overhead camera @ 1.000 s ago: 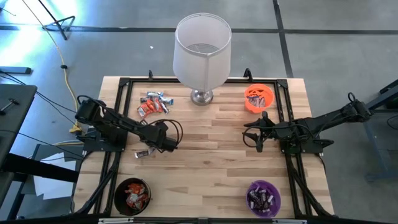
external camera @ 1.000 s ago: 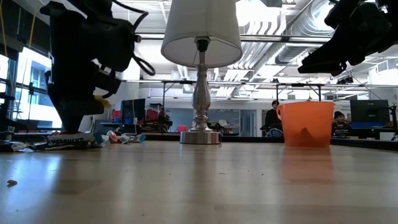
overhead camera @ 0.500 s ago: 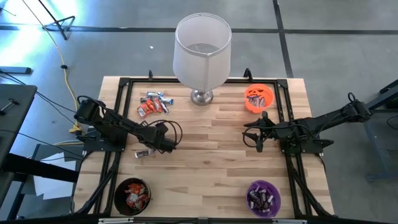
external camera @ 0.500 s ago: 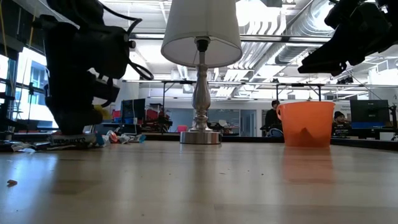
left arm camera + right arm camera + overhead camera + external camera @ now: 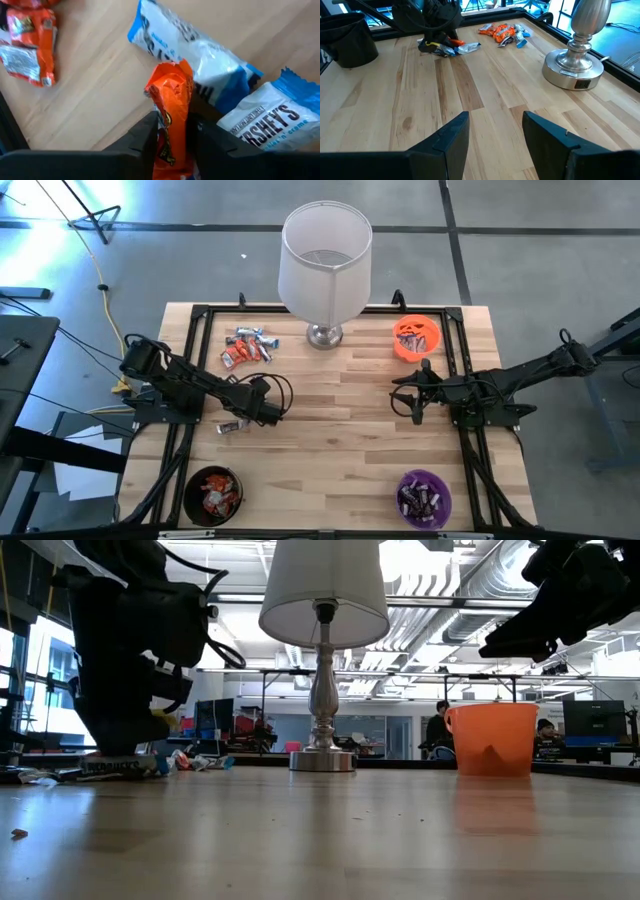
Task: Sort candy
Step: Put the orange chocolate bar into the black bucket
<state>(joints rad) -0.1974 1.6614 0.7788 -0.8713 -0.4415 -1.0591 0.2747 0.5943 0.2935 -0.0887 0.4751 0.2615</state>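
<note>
1. My left gripper [image 5: 250, 416]: left half of the light wooden slatted table [image 5: 340, 440], down on a small cluster of wrapped mini candy bars [image 5: 236, 424].
2. Larger loose pile of wrapped candy bars [image 5: 246, 346]: behind it, left of the white-shaded, silver-based lamp [image 5: 324, 335].
3. Right gripper [image 5: 415, 402]: right half.

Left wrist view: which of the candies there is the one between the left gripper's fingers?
The orange-wrapped candy, standing on end in the left gripper, both fingers closed on its sides. The two blue-white candies lie flat beyond it, untouched by the fingers.
</note>
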